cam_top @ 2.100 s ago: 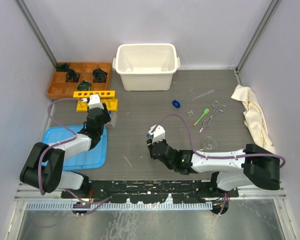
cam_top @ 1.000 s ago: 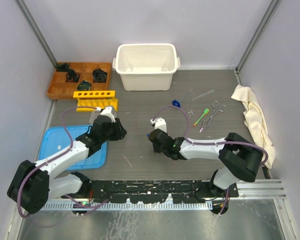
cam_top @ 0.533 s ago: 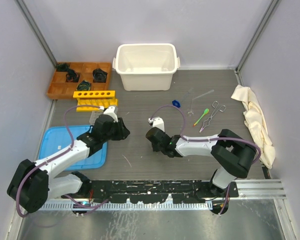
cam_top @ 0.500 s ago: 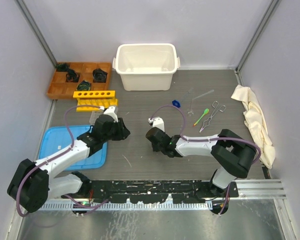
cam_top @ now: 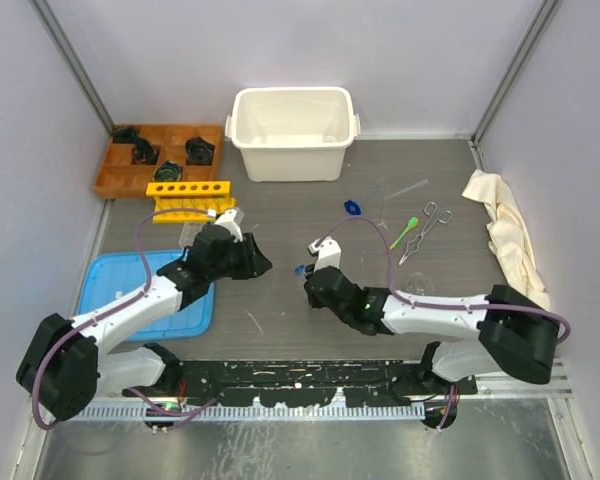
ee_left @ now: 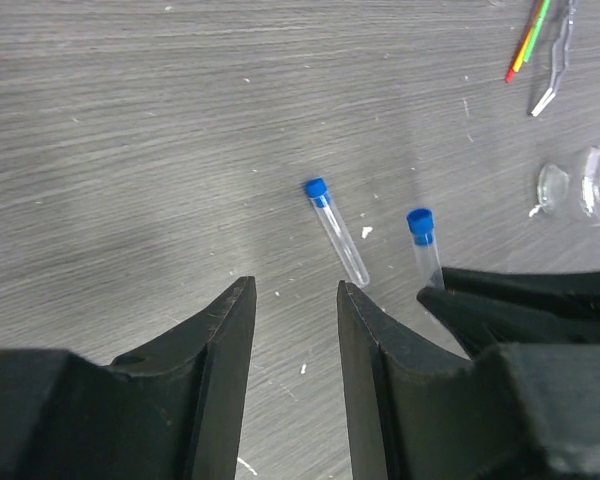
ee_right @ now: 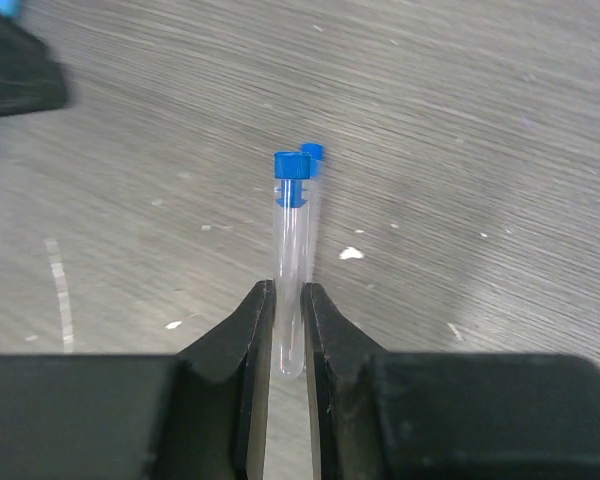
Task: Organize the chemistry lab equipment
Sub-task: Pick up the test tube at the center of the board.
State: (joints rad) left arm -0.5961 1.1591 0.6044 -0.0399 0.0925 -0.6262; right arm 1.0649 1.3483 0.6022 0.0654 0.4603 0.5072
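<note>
My right gripper is shut on a clear glass tube with a blue cap, which points away from the fingers. A second capped tube lies on the table just beyond it, with its cap peeking out behind the held one. My left gripper is open and empty, close to the lying tube's bare end. In the top view the two grippers face each other at mid-table, left gripper and right gripper. The yellow tube rack stands at the back left.
A glass flask, a green spoon and metal forceps lie to the right, with a small blue piece further back. Behind stand a white bin and an orange tray. A blue tray lies left, a cloth right.
My right gripper has closed on the capped tube and drawn back slightly towards the right. My left arm has swung rightward towards the tubes.
</note>
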